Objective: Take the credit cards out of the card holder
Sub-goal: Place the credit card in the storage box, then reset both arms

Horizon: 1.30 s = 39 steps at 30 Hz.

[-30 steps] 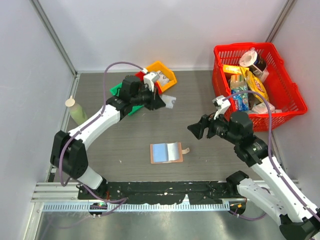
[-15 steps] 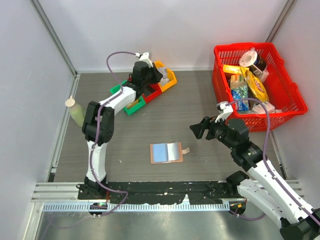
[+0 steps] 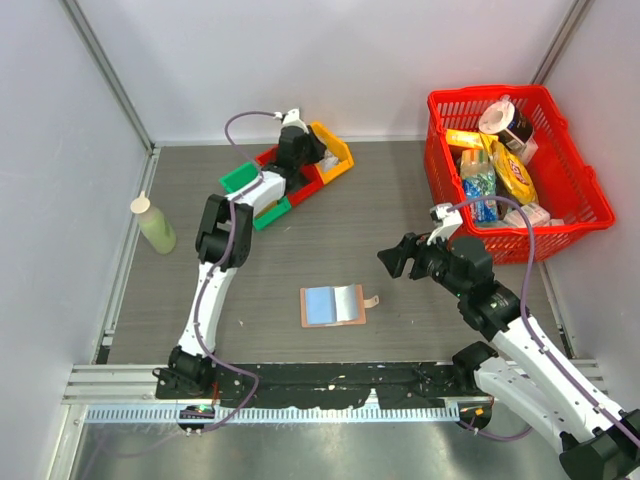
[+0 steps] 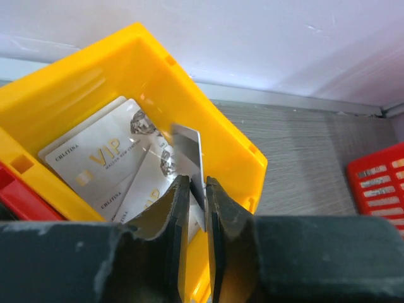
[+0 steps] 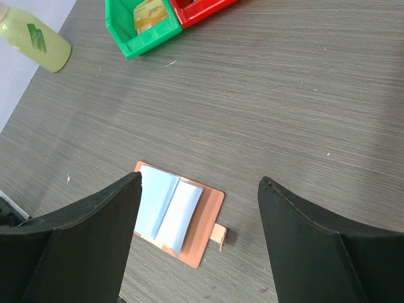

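Left arm reached yellow bin; narrow jaws flank card. Right jaws wide, empty.

Bright, even overhead light, soft shadows; near jaws blurred.

Left arm stretched far across bench, left gripper held almost level, jaws nearly together on thin card edge. Right arm bent mid-bench, right gripper spread wide, holding nothing.
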Available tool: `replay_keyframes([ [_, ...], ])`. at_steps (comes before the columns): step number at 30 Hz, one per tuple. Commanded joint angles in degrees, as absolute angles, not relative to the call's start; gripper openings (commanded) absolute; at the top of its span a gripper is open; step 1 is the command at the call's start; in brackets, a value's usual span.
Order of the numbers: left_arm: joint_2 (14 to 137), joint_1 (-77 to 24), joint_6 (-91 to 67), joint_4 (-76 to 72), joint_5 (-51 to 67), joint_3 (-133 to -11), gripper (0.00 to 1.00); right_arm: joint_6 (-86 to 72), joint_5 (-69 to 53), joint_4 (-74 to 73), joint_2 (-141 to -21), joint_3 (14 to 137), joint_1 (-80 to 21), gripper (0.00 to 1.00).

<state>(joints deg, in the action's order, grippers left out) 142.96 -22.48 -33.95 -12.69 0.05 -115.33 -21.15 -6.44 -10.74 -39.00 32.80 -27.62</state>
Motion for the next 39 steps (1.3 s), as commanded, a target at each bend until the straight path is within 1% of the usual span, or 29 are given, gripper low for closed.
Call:
replay_keyframes([
  [1,144.6,-22.2,-35.1,-12.8,-2.7,-120.5,0.26,-20.4,-5.2,-8.2,-38.7,33.0,-27.7,0.79],
  [2,144.5,-22.2,-34.8,-12.4,-2.8,-120.6,0.31,-20.5,-5.2,-8.3,-38.6,33.0,-27.6,0.79],
  [4,143.6,-22.2,-34.6,-12.4,-3.0,-119.9,0.45,-20.3,-4.9,-8.8,-38.1,33.3,-27.6,0.79],
  [5,142.7,-22.3,-34.2,-12.4,-3.2,-119.4,0.49,-20.1,-4.6,-9.3,-37.9,33.5,-27.6,0.78],
  [8,139.4,-22.2,-33.5,-12.3,-4.4,-117.4,0.59,-19.8,-3.1,-10.6,-37.0,34.1,-27.6,0.78],
  [11,135.1,-22.2,-32.3,-12.4,-5.9,-113.6,0.66,-19.2,-0.7,-13.4,-35.3,35.1,-27.5,0.79],
  [14,129.5,-22.2,-31.4,-12.6,-7.8,-108.7,0.77,-18.5,3.1,-16.9,-34.0,36.5,-27.6,0.79],
  [15,127.1,-22.2,-31.1,-12.6,-8.1,-107.0,0.79,-18.5,3.9,-17.7,-33.2,36.6,-27.6,0.79],
  [17,121.8,-22.2,-30.6,-12.5,-8.5,-103.3,0.88,-18.4,6.2,-20.2,-32.4,38.0,-27.6,0.79],
  [20,113.1,-22.2,-29.8,-11.2,-9.5,-96.7,0.99,-18.2,9.8,-22.9,-30.3,39.2,-27.7,0.79],
  [23,102.5,-22.1,-28.9,-10.5,-10.8,-87.3,1.0,-18.1,14.0,-24.5,-28.3,39.9,-27.6,0.79],
  [27,86.6,-22.1,-29.0,-7.8,-16.0,-71.2,1.0,-18.2,20.2,-25.8,-25.1,39.9,-27.6,0.79],
  [31,69.9,-22.1,-26.8,2.4,-20.4,-61.3,1.0,-17.8,25.6,-26.0,-22.1,39.6,-27.7,0.79],
  [34,56.6,-22.2,-27.1,6.9,-25.7,-54.0,1.0,-17.4,28.7,-25.9,-20.0,39.3,-27.6,0.8],
  [39,38.2,-22.4,-25.4,13.9,-31.5,-46.3,1.0,-16.7,31.8,-25.7,-18.1,39.1,-27.6,0.8],
])
